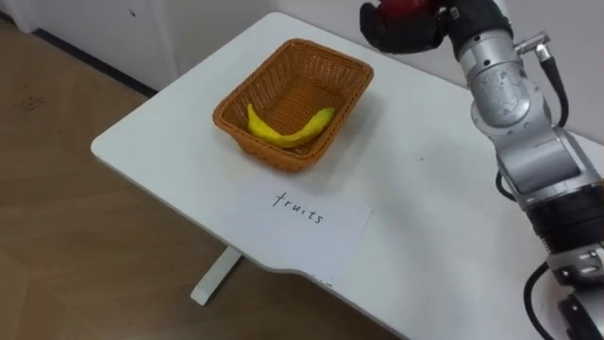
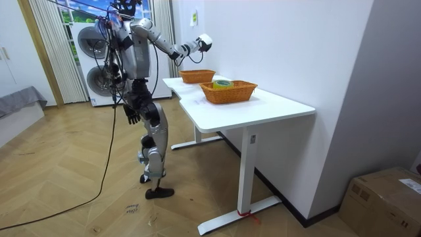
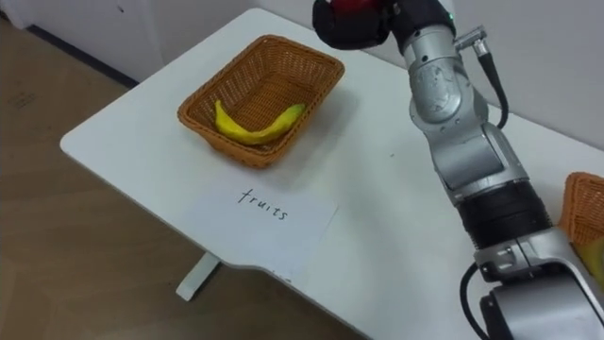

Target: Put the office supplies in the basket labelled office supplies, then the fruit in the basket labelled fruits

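Black fingers of the right hand curl round a red fruit, raised near the far corner of the wicker basket holding a banana. A handwritten paper sheet lies nearer on the white surface.

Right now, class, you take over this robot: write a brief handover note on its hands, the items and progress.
Right hand: shut on a red item, raised beyond the wicker basket.
Left hand: hangs at the robot's side, idle.
Done: banana lies in that basket.
Left: place the red item, probably fruit, with the banana; then check the second basket for anything missorted.
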